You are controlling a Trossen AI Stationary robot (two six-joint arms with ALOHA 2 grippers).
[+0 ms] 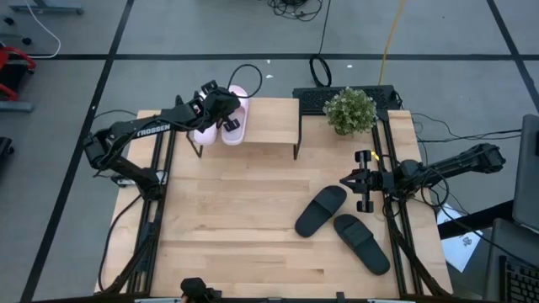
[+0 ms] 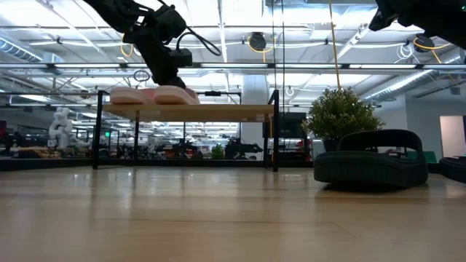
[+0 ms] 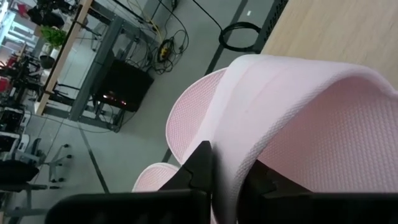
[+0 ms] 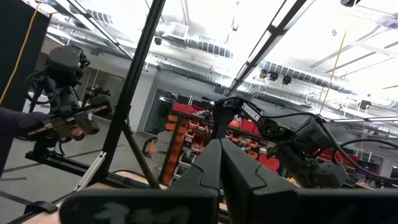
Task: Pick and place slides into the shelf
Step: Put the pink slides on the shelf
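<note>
On shelf (image 1: 269, 122): two pink slides (image 1: 234, 122) (left gripper (image 1: 221, 108) pinching one strap).

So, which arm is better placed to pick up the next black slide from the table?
The right one, probably. The right gripper hovers shut beside the two black slides on the table's right side. The left gripper is far off at the shelf, its fingers around a pink slide's strap.

Even overhead lighting, soft shadows under the shelf (image 1: 248, 126) at upper centre, ceiling strip lights (image 2: 218, 14) glaring along the low view's top, blown-out ceiling upper right in the right wrist view, foreground fingers blurred.
</note>
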